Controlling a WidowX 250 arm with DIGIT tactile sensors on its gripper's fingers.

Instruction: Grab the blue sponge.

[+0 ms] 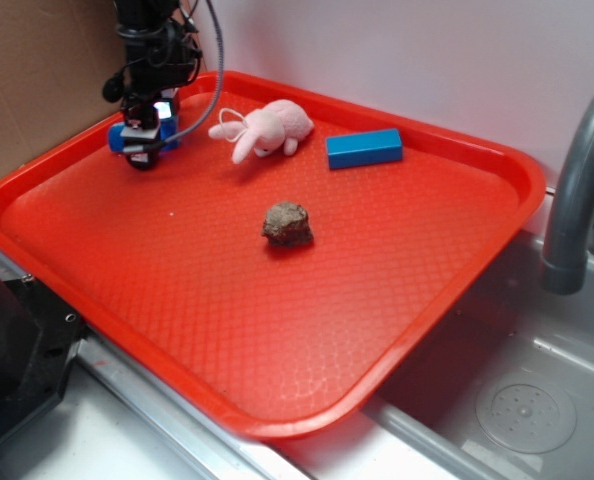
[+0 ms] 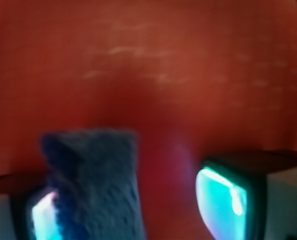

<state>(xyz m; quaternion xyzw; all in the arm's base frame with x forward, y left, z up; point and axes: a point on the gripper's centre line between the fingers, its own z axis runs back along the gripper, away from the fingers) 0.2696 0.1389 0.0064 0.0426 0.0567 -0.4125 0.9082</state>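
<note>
The blue sponge [image 1: 118, 137] is found at the far left corner of the red tray [image 1: 397, 300], well to the left of the pink plush bunny [image 1: 265, 129]. The gripper [image 1: 143, 150] is set down right over it, so that only blue ends of the sponge are seen on either side of the fingers in the exterior view.

In the wrist view the sponge [image 2: 93, 185] is seen between the fingers but pushed against the left finger [image 2: 41, 217], with a clear gap of bare tray left before the right finger [image 2: 223, 197]. The gripper is thus held fairly wide and is not yet closed on anything. The sponge's long axis is seen running up and down the wrist picture, along the fingers' faces, not across the gap; its far end points away from the camera toward the tray's bare middle.

It is judged that closing is all that is called for, the right finger having the gap to cover. The darker blue block [image 1: 364, 148], right of the bunny, is well apart and not concerned
</note>
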